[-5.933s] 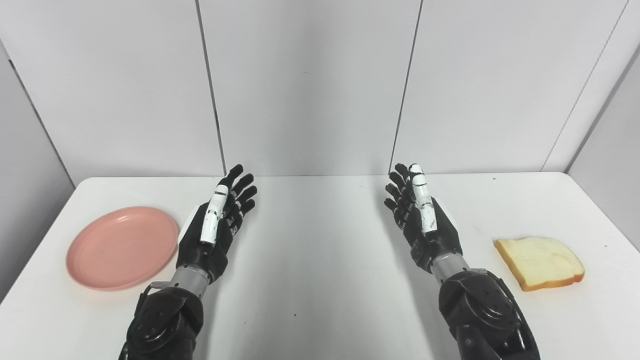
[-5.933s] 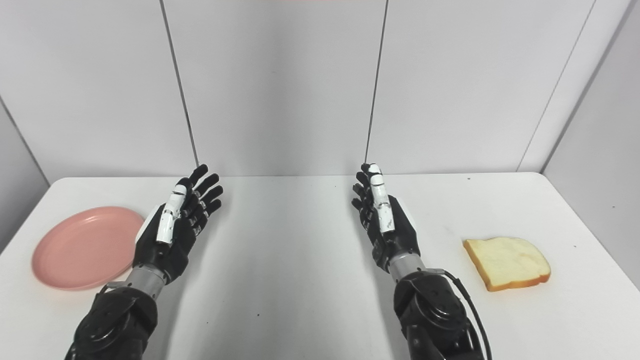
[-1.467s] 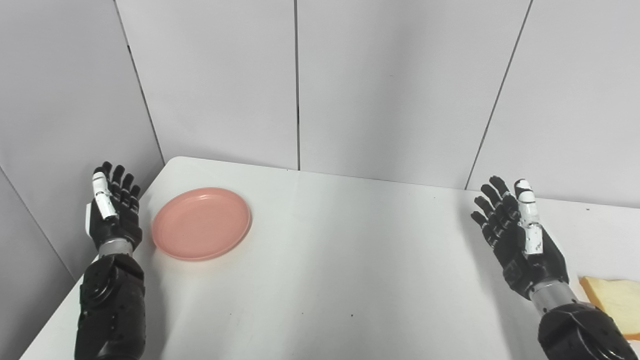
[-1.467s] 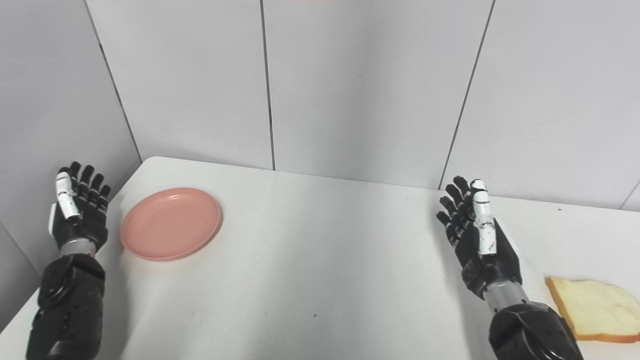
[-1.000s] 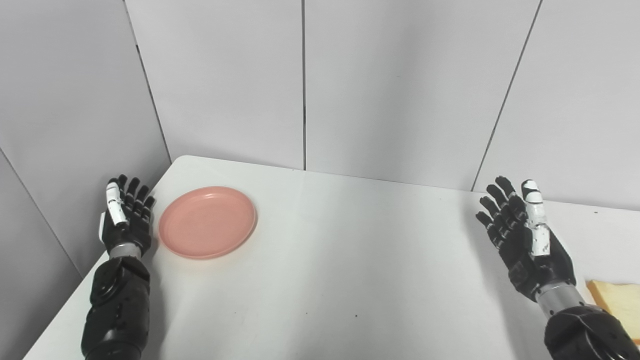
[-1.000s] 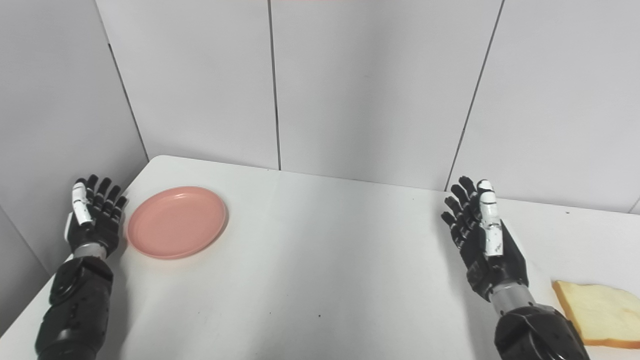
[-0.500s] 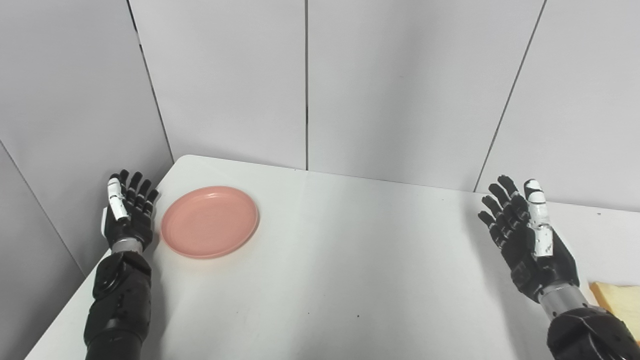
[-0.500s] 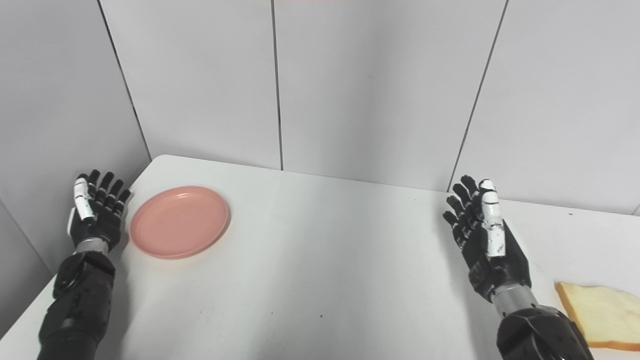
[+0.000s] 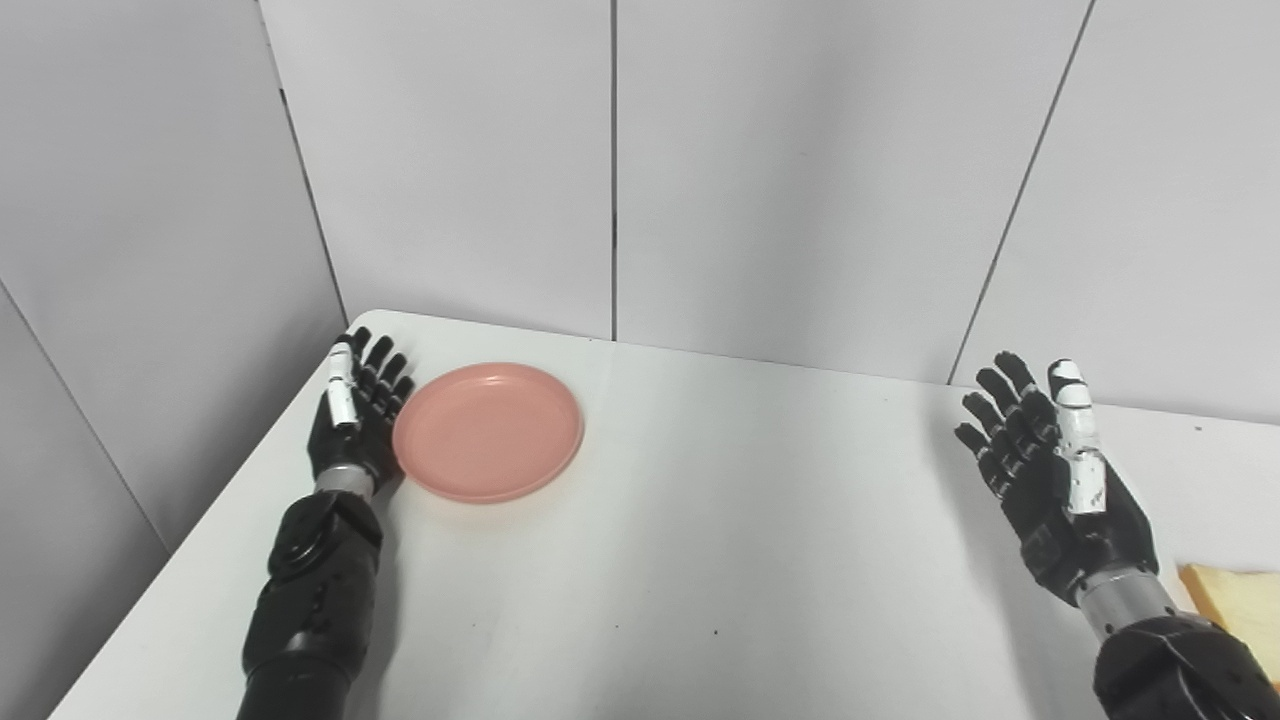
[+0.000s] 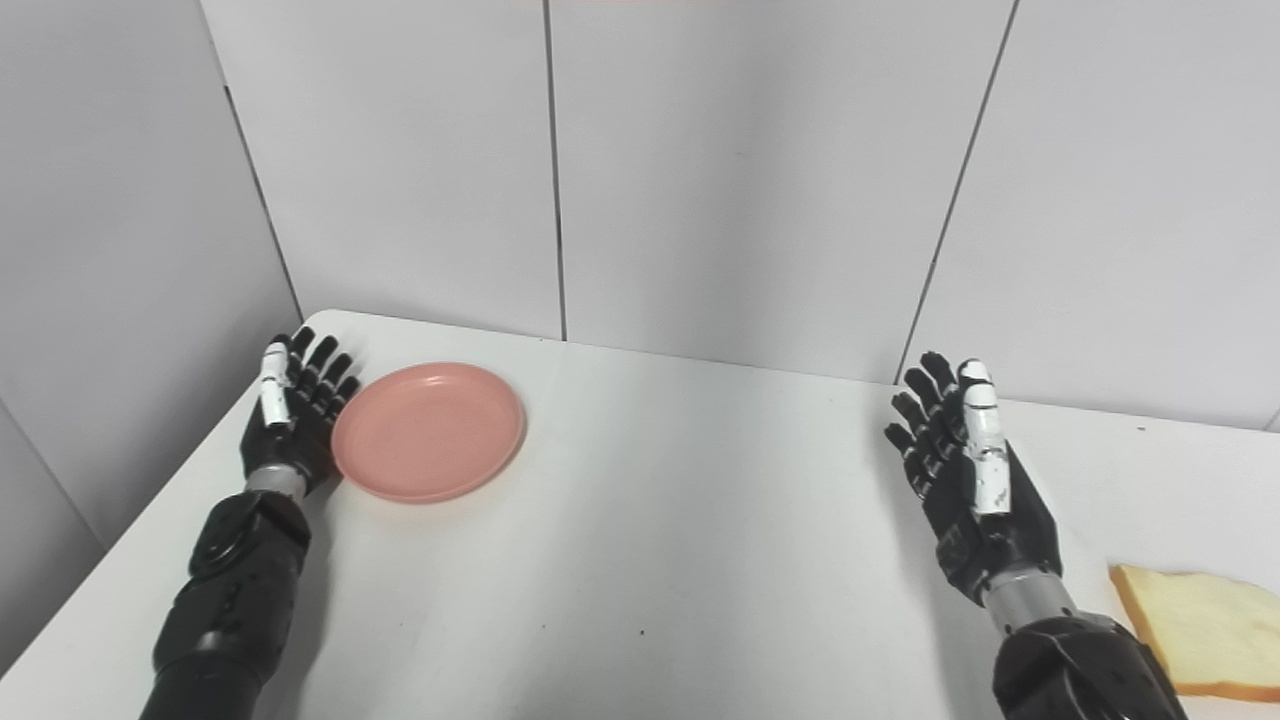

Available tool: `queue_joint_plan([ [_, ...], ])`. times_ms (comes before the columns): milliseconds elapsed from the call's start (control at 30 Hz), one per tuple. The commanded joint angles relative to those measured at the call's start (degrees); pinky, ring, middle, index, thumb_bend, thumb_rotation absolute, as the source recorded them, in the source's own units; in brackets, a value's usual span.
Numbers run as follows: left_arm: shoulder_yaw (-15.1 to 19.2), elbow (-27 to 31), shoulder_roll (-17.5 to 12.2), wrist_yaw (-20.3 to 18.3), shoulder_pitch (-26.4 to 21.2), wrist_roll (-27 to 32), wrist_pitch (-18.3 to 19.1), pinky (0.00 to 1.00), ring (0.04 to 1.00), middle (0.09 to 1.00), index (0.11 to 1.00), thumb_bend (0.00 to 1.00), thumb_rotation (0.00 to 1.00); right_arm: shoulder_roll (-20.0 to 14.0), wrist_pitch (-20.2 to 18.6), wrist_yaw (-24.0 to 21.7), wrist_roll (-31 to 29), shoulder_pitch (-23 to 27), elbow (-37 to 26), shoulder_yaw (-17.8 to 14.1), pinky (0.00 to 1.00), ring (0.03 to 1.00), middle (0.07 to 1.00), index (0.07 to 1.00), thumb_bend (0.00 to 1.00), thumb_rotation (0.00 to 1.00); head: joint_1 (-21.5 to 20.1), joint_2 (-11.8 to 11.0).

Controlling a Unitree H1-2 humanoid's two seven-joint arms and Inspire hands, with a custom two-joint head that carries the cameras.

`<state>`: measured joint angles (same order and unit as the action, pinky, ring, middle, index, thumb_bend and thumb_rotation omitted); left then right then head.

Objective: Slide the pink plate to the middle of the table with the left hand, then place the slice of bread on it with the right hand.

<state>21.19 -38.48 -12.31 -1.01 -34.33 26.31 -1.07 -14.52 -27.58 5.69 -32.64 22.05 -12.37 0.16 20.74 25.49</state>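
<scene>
Plate (image 9: pixel 488 431) lies at the table's (image 9: pixel 700 560) far left with the spread left hand (image 9: pixel 352 424) edge-on against its outer rim to shove it inward, while the open right hand (image 10: pixel 975 490) waits near the bread (image 10: pixel 1195 630).

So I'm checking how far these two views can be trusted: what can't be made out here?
- Slice of bread: cut off by the right edge in both views; the left eye view shows only a corner, behind the right arm.
- Left hand against the pink plate: whether palm and rim actually touch is too fine to tell in either view.
- Right hand: open, but whether it rests on the table or hovers is unclear.
</scene>
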Motion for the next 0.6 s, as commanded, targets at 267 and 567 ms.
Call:
queue_joint_plan([
  [267, -2.81, 0.91, 0.65, -1.94, -1.82, -1.52, 1.36, 0.99, 0.981, 0.976, 0.970, 0.34, 1.00, -0.65, 0.69, -0.49, 0.22, 1.47, -2.27, -0.13, 1.00, 1.000, 1.000, 1.000, 0.18, 1.00, -0.34, 0.12],
  [567, -4.53, -1.50, 1.37, -4.57, -2.58, -2.29, 0.97, 0.97, 0.961, 0.957, 0.938, 0.39, 1.00, 0.13, 0.69, -0.88, 1.71, 1.44, -1.92, -0.14, 1.00, 1.000, 1.000, 1.000, 0.17, 1.00, -2.37, -0.24],
])
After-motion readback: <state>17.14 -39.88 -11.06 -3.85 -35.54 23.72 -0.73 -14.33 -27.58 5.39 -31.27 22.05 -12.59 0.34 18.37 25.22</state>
